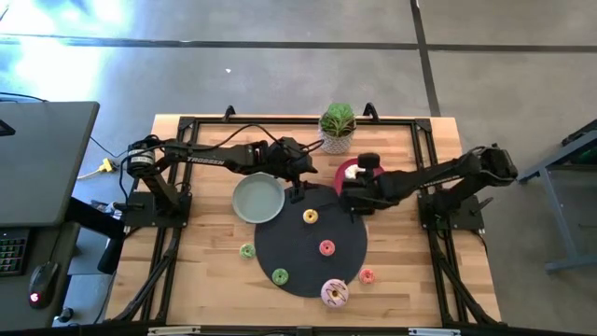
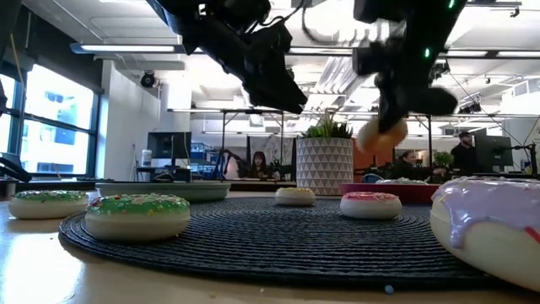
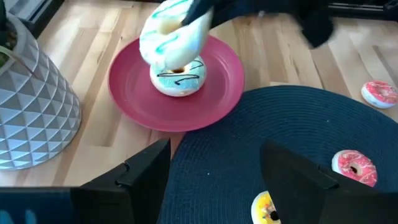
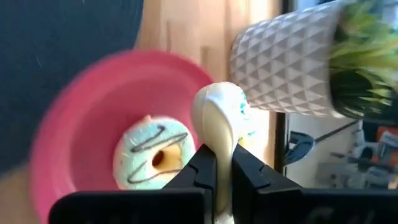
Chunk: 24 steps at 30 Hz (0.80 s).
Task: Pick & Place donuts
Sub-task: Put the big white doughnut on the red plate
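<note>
Right gripper point(image 4: 224, 171) is pinching a white iced donut point(image 4: 221, 121) on edge above the pink plate point(image 4: 68, 118) (another donut point(image 4: 155, 152) lies there). Left gripper point(image 3: 214, 171) hangs open over the dark mat point(image 1: 312, 245).

**A:** Layout?

**B:** Mat point(image 1: 298, 252) central on table point(image 1: 205, 280); three donuts point(image 1: 326, 247) on it. Plant point(image 1: 337, 126) behind. Two plates point(image 1: 257, 199) at the mat's back left and back right.

**A:** Elsewhere?

**B:** One donut in right plate point(image 3: 217, 93), another held above by right pincer point(image 4: 216, 171).

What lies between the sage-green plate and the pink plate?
The left tool, hanging open over the dark mat's edge between sage-green plate and pink plate, per the high view.
</note>
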{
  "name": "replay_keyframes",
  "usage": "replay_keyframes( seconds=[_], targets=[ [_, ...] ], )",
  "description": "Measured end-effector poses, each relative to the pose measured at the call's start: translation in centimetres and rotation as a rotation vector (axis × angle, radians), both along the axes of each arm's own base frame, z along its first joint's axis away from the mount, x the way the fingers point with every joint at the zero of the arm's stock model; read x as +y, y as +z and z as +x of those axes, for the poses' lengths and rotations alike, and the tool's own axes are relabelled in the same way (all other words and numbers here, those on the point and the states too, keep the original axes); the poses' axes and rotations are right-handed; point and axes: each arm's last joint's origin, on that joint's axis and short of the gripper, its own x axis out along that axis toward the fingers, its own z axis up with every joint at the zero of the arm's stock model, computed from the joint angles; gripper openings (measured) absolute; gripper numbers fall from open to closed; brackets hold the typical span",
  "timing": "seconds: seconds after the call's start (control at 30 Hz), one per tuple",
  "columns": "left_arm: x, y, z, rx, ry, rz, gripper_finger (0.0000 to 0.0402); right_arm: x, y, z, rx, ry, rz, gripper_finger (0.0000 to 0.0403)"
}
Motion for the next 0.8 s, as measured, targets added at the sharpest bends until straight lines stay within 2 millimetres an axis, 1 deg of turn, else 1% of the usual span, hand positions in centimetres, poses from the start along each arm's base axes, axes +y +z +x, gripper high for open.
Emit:
replay_keyframes(
  seconds=[0.2,0.33,0.4,0.53,0.7,0.8],
  targets=[
    [0.0,-0.3,-0.2,0.034,0.0,-0.006,0.0239,-3.5,-3.0,-0.5,0.006,-0.037,0.099,0.0032],
    [0.0,-0.3,-0.2,0.035,0.0,-0.007,0.0239,-5.2,-3.9,-0.9,0.008,-0.06,0.081,0.0024],
    [0.0,-0.3,-0.2,0.036,0.0,-0.007,0.0239,-6.0,-4.3,-1.1,0.011,-0.054,0.099,0.0019],
    [0.0,-0.3,-0.2,0.035,0.0,-0.007,0.0239,-7.1,-5.2,-1.3,-0.015,-0.031,0.174,0.0024],
    [0.0,-0.3,-0.2,0.035,-0.001,-0.004,0.0239,-7.8,-6.3,-1.9,-0.022,-0.022,0.124,0.0056],
    [0.0,-0.3,-0.2,0.035,-0.004,0.0,0.0239,-7.9,-6.4,-1.8,-0.037,-0.032,0.106,0.0074]
  ],
)
